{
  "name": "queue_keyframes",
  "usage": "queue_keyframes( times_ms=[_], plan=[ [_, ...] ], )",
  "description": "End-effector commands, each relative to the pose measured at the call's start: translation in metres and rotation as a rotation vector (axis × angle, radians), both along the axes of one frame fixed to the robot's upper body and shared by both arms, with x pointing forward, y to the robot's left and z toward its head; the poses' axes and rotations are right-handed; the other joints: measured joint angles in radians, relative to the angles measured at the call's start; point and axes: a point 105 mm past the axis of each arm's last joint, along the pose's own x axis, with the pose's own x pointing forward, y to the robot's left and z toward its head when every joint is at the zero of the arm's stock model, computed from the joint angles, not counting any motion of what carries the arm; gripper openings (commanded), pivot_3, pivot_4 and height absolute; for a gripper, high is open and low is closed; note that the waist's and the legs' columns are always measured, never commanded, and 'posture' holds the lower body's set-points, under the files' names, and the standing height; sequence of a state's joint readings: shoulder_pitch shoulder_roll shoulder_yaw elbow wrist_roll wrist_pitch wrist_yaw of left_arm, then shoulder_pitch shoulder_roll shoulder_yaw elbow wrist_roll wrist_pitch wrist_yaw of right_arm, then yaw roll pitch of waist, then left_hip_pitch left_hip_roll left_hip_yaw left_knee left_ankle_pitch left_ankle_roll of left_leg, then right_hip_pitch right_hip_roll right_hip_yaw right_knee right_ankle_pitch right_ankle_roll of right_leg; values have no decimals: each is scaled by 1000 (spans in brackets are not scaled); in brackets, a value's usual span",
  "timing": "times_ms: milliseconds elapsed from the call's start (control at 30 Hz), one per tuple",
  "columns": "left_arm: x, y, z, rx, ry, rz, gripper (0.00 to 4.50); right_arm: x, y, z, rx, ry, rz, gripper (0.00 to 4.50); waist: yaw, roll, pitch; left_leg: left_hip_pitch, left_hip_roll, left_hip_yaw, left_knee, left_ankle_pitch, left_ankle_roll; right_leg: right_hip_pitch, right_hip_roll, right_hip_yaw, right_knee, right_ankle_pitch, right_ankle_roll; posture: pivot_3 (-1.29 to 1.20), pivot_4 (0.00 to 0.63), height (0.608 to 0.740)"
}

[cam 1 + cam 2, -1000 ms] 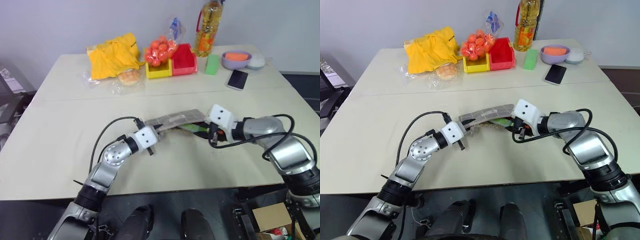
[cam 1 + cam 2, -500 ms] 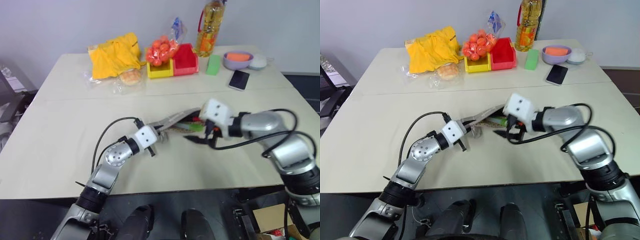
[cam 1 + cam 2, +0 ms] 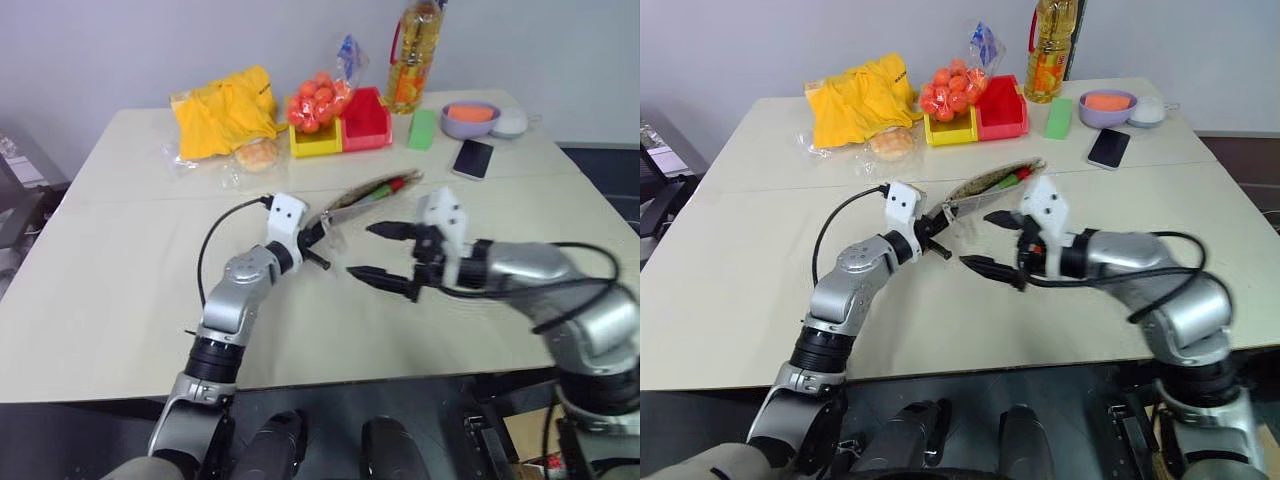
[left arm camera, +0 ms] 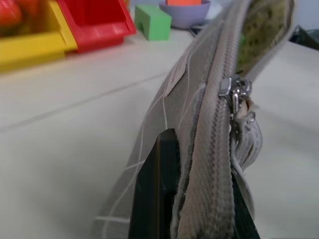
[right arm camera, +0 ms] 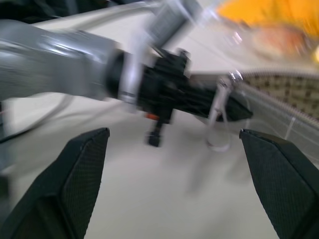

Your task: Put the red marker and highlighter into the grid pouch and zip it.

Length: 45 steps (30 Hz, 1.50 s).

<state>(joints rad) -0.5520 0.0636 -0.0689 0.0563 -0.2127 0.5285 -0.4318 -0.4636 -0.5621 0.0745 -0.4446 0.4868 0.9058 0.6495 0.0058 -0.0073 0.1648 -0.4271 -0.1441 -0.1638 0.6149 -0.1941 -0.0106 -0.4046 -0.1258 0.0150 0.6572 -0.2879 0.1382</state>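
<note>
The grid pouch [image 3: 365, 195] hangs above the table, tilted up toward its far end. My left gripper [image 3: 320, 232] is shut on its near end. At the pouch's open mouth show the red marker's cap [image 3: 398, 184] and the green highlighter [image 3: 376, 190]. The left wrist view shows the pouch's edge [image 4: 199, 124], with the zipper slider [image 4: 230, 89] partway along. My right gripper [image 3: 362, 250] is open wide, just in front of the pouch and apart from it, holding nothing. Its wrist view looks between its fingers [image 5: 82, 174] at the left gripper [image 5: 199, 104] and the cord pull [image 5: 218, 107].
Along the table's far edge lie a yellow cloth [image 3: 228, 108], a bag of oranges [image 3: 318, 100], a yellow bin [image 3: 316, 138], a red bin [image 3: 368, 118], an oil bottle [image 3: 412, 60], a green block [image 3: 423, 128], a purple bowl [image 3: 472, 118] and a phone [image 3: 473, 157].
The left gripper has raised the pouch a little and rolled it onto its edge. The right gripper has opened wide and drawn back from the pouch's mouth.
</note>
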Motion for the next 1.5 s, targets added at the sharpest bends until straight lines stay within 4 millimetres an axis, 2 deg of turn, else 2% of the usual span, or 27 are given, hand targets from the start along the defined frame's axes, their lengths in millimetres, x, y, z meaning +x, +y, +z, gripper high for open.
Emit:
queue_keyframes(
  times_ms=[33, 233, 467, 500, 533, 600, 633, 767, 1000, 1233, 1400, 1500],
  plan=[
    [-3, -2, 20, -40, -33, -17, 0, 24, 4, 6, 20, -64, -112, 4341, 0, 0, 0, 0, 0, 0, 0, 0, 0, 0, 0, 0, 0, 0, 0, 0, 150, 740],
    [-7, -5, 21, -58, -17, -23, 0, 41, 21, -2, 36, -52, -144, 4341, -1, 0, 0, 0, 0, 0, 0, 2, -3, 0, 0, 0, 0, 0, 0, 0, 150, 740],
    [-11, -8, 24, -78, -12, -29, 0, 50, 22, -5, 43, -47, -160, 4341, -2, 0, 0, 0, 0, 0, 0, 2, -3, 0, 0, 1, 0, 0, 0, 0, 150, 740],
    [-12, -8, 24, -78, -12, -29, 0, 51, 22, -5, 46, -43, -159, 3824, -2, 0, 0, 0, 0, 0, 0, 2, -3, 0, 1, 1, 0, 0, 0, 0, 150, 740],
    [-12, -7, 23, -79, -11, -28, 0, 51, 22, -5, 50, -39, -158, 3530, -2, 0, 0, 0, 0, 0, 0, 2, -3, 0, 1, 1, 0, 0, 0, 0, 150, 740],
    [-12, -6, 22, -76, -11, -25, 0, 51, 21, -4, 54, -38, -157, 2443, -2, 0, 0, 0, 0, 0, 0, 2, -3, 0, 1, 1, 0, 0, 0, 0, 150, 740],
    [-12, -5, 22, -73, -13, -22, 0, 51, 20, -3, 54, -41, -156, 2059, -2, 0, 0, 0, 0, 0, -1, 2, -3, 0, 1, 1, 0, 0, 0, 0, 150, 740],
    [-10, 0, 19, -39, -31, -6, 0, 49, 15, 2, 49, -60, -160, 51, -3, 0, 0, 0, 0, 0, -1, 2, -3, 0, 1, 1, 0, 0, 0, 0, 150, 740],
    [-2, 15, 11, 140, -157, 30, 0, 34, -2, 26, 17, -124, -130, 51, -2, 0, 0, 0, 0, 0, -1, 1, -2, -1, 1, 1, 0, 0, 0, 0, 150, 740],
    [-3, 30, 2, 297, -290, 14, 0, 36, -36, 50, -12, -153, -196, 51, -1, 0, 0, 0, 0, 0, -1, 0, 0, 0, 0, 1, 0, 0, 0, 0, 150, 740],
    [-3, 35, 0, 376, -365, 11, 0, 39, -47, 52, -13, -135, -224, 51, -2, 0, 0, 0, 0, 0, -1, 0, 0, 0, 0, 1, 0, 0, 0, 0, 150, 740],
    [-8, 33, -2, 492, -467, -27, 0, 39, -49, 46, -21, -112, -229, 51, -2, 0, 0, 0, 0, 0, -1, 0, 0, -1, 0, 1, 0, 0, 0, 0, 150, 740]
  ],
)
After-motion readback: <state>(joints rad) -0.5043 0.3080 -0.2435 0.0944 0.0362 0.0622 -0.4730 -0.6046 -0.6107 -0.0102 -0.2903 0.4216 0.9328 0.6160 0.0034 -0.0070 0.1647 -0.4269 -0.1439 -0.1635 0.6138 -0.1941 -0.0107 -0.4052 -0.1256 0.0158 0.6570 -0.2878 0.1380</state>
